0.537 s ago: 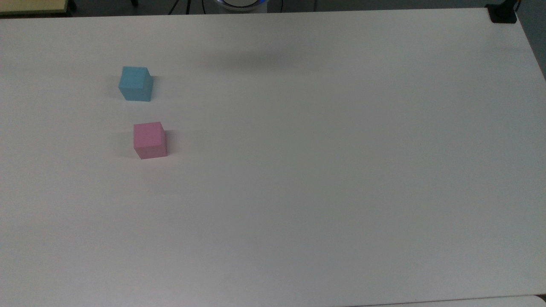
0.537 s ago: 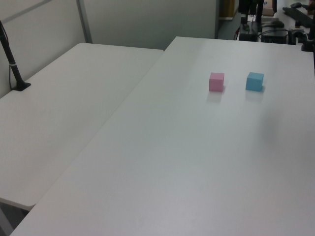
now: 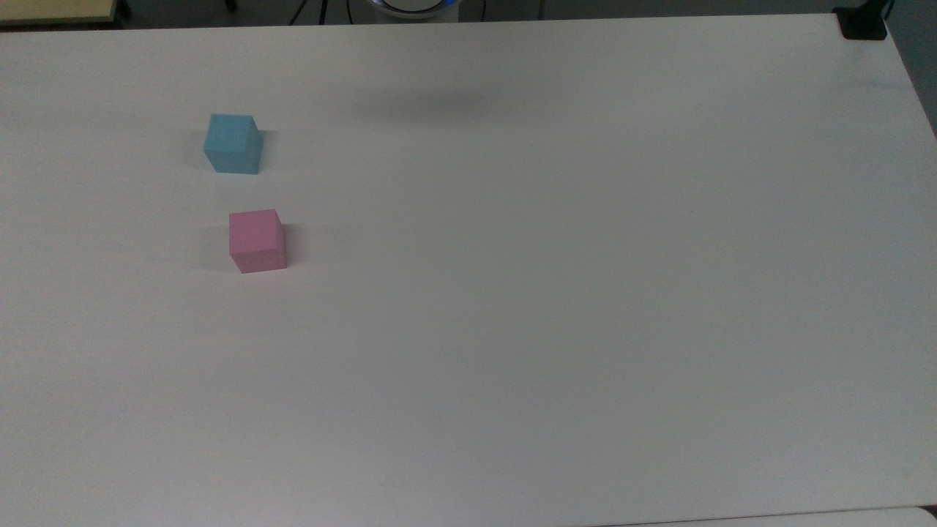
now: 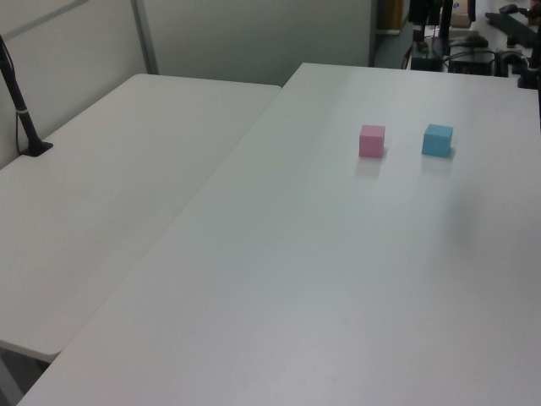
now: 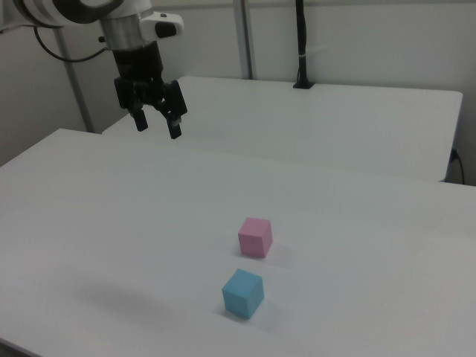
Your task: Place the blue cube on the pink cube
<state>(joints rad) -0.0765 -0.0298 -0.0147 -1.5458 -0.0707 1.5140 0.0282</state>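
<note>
Big white table (image 3: 556, 293) takes up most of the scene. The gripper (image 5: 157, 126) hangs high over it in the right view, fingers spread wide, holding nothing. The blue cube (image 3: 233, 143) sits near the pink cube (image 3: 257, 241), not touching, toward the top view's left.

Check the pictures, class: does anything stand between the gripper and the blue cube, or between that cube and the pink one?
Nothing visible does. The open gripper hangs above bare table, the blue cube sits apart from the pink cube, and the gap between them is bare.
</note>
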